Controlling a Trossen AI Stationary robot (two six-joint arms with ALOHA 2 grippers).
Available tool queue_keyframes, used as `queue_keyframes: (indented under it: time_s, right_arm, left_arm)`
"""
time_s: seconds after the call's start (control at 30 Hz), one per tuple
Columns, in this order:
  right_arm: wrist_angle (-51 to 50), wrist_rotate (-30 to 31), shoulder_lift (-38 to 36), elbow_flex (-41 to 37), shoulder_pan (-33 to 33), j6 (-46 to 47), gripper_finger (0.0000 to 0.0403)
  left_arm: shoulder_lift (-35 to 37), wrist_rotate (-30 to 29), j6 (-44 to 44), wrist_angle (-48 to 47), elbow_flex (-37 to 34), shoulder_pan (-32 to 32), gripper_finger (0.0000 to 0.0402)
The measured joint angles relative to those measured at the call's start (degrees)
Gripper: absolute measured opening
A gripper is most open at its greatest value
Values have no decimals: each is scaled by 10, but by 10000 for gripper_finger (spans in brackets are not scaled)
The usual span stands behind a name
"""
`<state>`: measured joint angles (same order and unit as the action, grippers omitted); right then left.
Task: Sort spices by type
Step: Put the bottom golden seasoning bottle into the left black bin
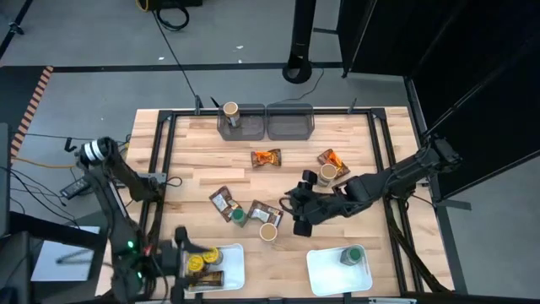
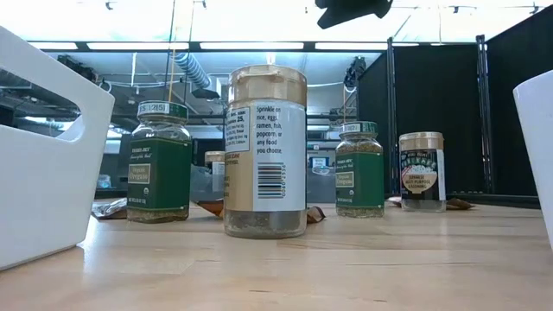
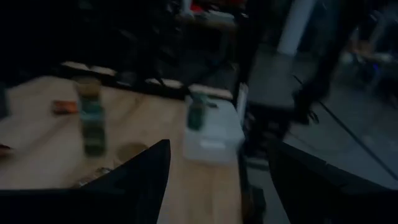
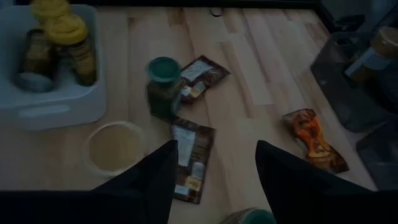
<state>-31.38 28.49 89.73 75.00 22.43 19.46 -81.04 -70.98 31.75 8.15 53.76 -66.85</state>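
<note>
Gripper jaws on my right arm (image 1: 302,221) stand apart and empty over the table's middle, with a brown packet (image 4: 191,158) just ahead below them, a green-lidded jar (image 4: 163,86) beyond it, and my left gripper (image 1: 180,272), also parted, above the yellow-lidded jars' tray (image 1: 234,268).

**What I Am Made Of**

My two arms are dark, nearly black, built of jointed segments. The left arm (image 1: 118,181) carries a pale silver-white cylinder at one joint and a small green light low on its base. The right arm (image 1: 396,176) is slim and angular, thickening into blocky housings toward its claw. Each claw ends in two broad, flat, matte black fingers (image 4: 152,180) with tapered tips; my left fingers (image 3: 146,174) look the same.
</note>
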Motion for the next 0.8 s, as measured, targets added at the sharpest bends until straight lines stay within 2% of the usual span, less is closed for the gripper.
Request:
queue_keyframes:
  time_s: [0.07, 0.23, 0.3, 0.53, 0.8]
  right_arm:
    - [4, -7, 0, 0, -12, 4, 222]
    - [68, -116, 24, 0, -29, -20, 223]
    - [86, -133, 41, 0, -25, -48, 222]
    - [139, -130, 78, 0, -6, -143, 245]
    - [173, -125, 93, 0, -1, -119, 333]
  left_arm:
    - [39, -18, -1, -11, 0, 9, 268]
    - [137, -40, -10, -44, 0, 23, 268]
    - [167, -41, -34, -50, 0, 24, 268]
    - [221, -42, -105, -55, 0, 24, 268]
    - [227, -61, -147, -69, 0, 24, 268]
